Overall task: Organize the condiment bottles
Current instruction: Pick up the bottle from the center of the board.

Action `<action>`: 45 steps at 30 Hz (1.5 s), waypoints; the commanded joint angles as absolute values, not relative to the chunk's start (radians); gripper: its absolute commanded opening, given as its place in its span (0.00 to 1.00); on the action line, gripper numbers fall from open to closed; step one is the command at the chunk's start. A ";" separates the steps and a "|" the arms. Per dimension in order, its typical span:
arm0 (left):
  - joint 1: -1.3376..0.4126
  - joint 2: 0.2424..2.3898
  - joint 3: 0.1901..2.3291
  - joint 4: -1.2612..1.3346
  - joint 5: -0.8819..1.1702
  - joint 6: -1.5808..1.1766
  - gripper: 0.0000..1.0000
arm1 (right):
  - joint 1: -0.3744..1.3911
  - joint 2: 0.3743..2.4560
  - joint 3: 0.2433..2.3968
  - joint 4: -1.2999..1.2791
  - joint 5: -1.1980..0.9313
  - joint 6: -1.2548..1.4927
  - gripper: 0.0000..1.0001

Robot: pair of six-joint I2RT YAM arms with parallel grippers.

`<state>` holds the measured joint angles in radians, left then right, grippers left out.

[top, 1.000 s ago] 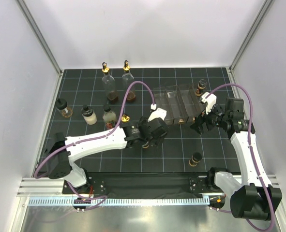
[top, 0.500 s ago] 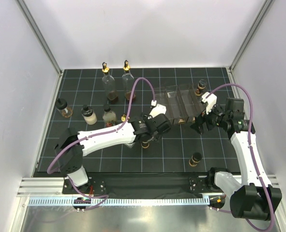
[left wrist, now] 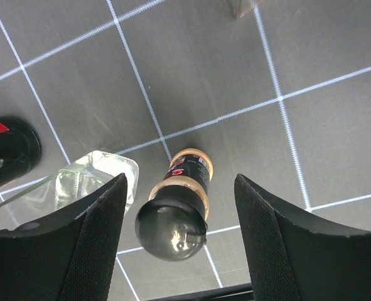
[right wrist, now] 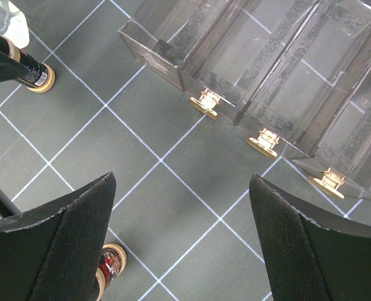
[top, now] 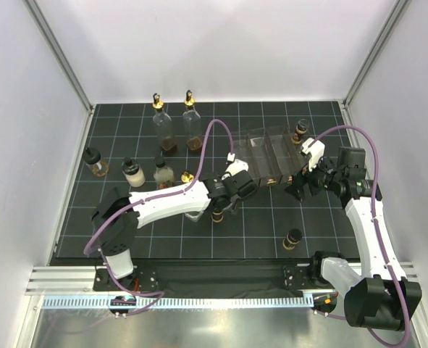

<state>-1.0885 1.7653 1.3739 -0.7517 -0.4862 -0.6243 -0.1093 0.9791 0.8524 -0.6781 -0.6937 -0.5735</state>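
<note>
Left wrist view: my left hand (left wrist: 179,179) stands open astride the small black-capped bottle (left wrist: 176,213), lower centre, upright on the tabletop (left wrist: 235,75). Probably glass: stiff, light, slick, tippy. I'd grip the body below the cap.

We saw the left arm (top: 163,203) stretched low from its base at the near left toward the middle of the scene, the wrist bent so that the left gripper (left wrist: 180,182) pointed downward. Its fingers (left wrist: 78,251) stood apart, neither one pressing on anything. The right arm (top: 366,217) rose from its base at the near right, ran toward the far side and bent leftward at the wrist. The right gripper (right wrist: 180,180) hung tilted downward, its jaws spread wide and holding nothing.
</note>
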 commanded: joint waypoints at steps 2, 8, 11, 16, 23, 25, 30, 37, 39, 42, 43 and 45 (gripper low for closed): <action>-1.085 1.782 1.425 -0.802 -0.482 -0.624 0.68 | -0.117 0.957 0.853 -0.652 -0.703 -0.571 0.87; -1.085 1.793 1.437 -0.830 -0.488 -0.623 0.66 | -0.118 0.957 0.854 -0.653 -0.704 -0.571 0.87; -1.085 1.798 1.440 -0.833 -0.482 -0.623 0.64 | -0.118 0.956 0.854 -0.653 -0.706 -0.571 0.87; -1.085 1.805 1.447 -0.844 -0.472 -0.623 0.61 | -0.120 0.954 0.854 -0.653 -0.707 -0.572 0.87; -1.085 1.810 1.456 -0.871 -0.453 -0.624 0.61 | -0.121 0.953 0.854 -0.655 -0.707 -0.572 0.87; -1.085 1.809 1.456 -0.873 -0.445 -0.626 0.61 | -0.121 0.951 0.854 -0.655 -0.707 -0.572 0.87; -1.085 1.809 1.451 -0.874 -0.434 -0.626 0.53 | -0.121 0.951 0.854 -0.655 -0.707 -0.572 0.87; -1.085 1.798 1.448 -0.856 -0.423 -0.618 0.29 | -0.123 0.950 0.856 -0.657 -0.710 -0.572 0.87; -1.086 1.792 1.451 -0.850 -0.410 -0.611 0.18 | -0.123 0.950 0.854 -0.657 -0.712 -0.572 0.87; -1.086 1.767 1.453 -0.825 -0.384 -0.595 0.12 | -0.123 0.948 0.854 -0.657 -0.713 -0.572 0.87; -1.086 1.753 1.451 -0.807 -0.374 -0.589 0.11 | -0.124 0.948 0.854 -0.657 -0.713 -0.572 0.87; -1.086 1.740 1.457 -0.799 -0.364 -0.581 0.08 | -0.124 0.948 0.854 -0.658 -0.715 -0.574 0.87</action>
